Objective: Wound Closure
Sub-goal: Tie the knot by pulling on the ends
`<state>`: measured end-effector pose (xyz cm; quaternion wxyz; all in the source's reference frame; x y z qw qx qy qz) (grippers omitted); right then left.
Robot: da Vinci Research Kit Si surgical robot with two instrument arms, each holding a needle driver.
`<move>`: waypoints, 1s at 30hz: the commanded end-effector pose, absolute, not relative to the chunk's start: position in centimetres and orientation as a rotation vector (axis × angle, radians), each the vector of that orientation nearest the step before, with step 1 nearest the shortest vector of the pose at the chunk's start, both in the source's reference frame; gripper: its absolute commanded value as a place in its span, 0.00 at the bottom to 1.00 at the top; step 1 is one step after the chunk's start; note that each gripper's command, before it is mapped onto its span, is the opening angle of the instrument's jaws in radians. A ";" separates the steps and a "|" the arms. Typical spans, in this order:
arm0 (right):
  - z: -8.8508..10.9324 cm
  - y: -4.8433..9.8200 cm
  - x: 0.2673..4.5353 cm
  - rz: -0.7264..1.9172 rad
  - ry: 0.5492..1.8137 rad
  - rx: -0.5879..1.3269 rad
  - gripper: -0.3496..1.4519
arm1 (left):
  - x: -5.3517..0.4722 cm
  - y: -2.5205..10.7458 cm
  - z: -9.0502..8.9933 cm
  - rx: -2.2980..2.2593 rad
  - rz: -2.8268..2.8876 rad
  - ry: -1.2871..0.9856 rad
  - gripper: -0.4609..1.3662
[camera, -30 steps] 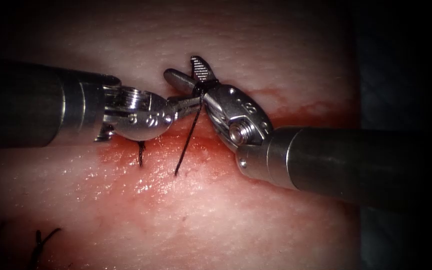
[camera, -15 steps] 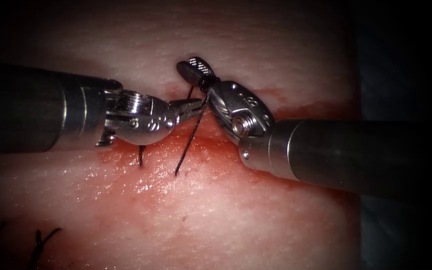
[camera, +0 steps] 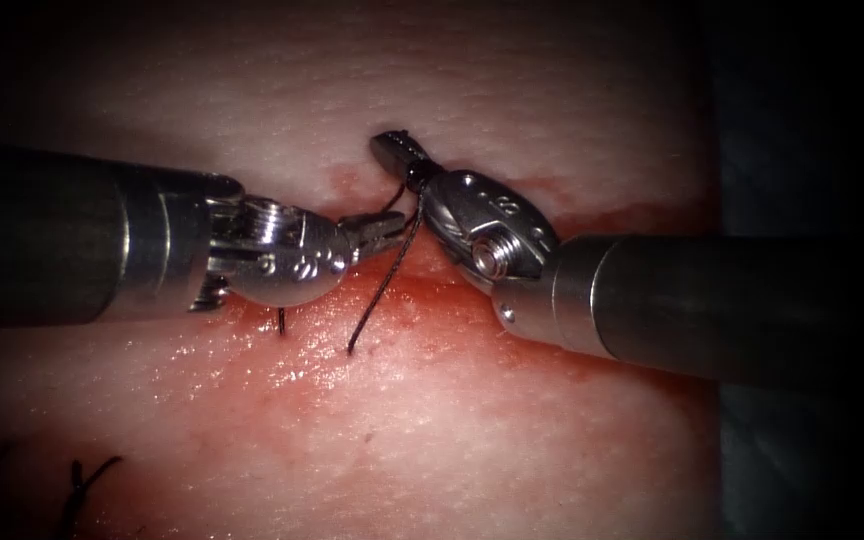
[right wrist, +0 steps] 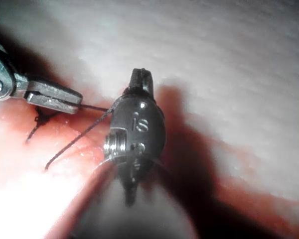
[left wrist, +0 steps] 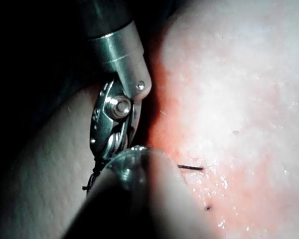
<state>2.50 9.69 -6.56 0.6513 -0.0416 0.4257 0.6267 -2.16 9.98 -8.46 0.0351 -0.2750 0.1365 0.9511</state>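
Two tools meet over the cut in the tissue. From the left, the left tool has its jaws closed on the thread; no needle can be made out. One strand runs down into the red fluid beside a short cut end. To the right, the right tool has its jaws shut with that same thread wound around them. One more cut end of thread lies at lower left.

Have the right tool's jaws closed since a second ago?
Yes. The right tool, open earlier, is now shut with the thread looped around its jaws; its tips sit lower against the tissue.
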 end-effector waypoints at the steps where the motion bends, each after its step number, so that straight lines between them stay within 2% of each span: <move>1: -6.6 9.7 2.50 1.419 0.965 -0.100 0.00 | -2.14 10.0 -8.5 -0.842 2.925 0.412 0.06; 16: -6.7 9.4 2.68 1.398 1.020 -0.100 0.00 | -1.86 10.0 -8.4 -0.795 2.922 0.404 0.06; 30: -7.0 9.0 2.68 1.382 1.041 -0.100 0.00 | -1.74 10.2 -8.3 -0.772 2.908 0.407 0.06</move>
